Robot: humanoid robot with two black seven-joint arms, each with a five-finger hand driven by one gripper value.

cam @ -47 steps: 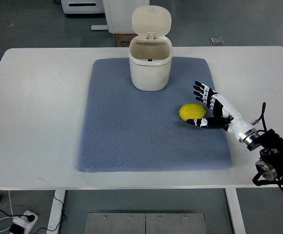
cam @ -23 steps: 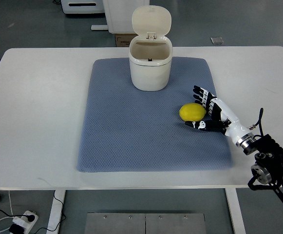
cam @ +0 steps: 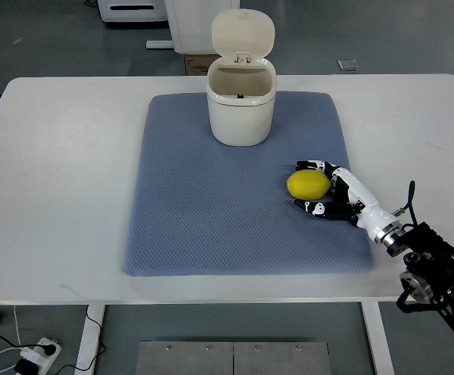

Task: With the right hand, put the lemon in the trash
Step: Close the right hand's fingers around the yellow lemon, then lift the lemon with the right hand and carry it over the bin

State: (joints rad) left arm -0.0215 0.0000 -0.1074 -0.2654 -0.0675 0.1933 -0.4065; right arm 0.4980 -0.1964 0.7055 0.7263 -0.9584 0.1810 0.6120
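A yellow lemon (cam: 308, 184) lies on the blue-grey mat (cam: 211, 203), right of centre. My right hand (cam: 320, 187) comes in from the lower right and its black-tipped fingers (cam: 309, 166) curl around the lemon from the right, with the thumb on its near side. The lemon still rests on the mat. A cream trash bin (cam: 241, 104) stands at the mat's far edge with its lid (cam: 243, 33) flipped up and its mouth open. The left arm is out of view.
The mat lies on a white table (cam: 62, 156). The right arm's wrist and cabling (cam: 434, 269) hang over the table's front right corner. A power strip (cam: 35, 353) lies on the floor at lower left.
My right hand has slid left toward the lemon and its spread fingers have curled in around it. The lemon has shifted slightly toward the front; the bin has not moved.
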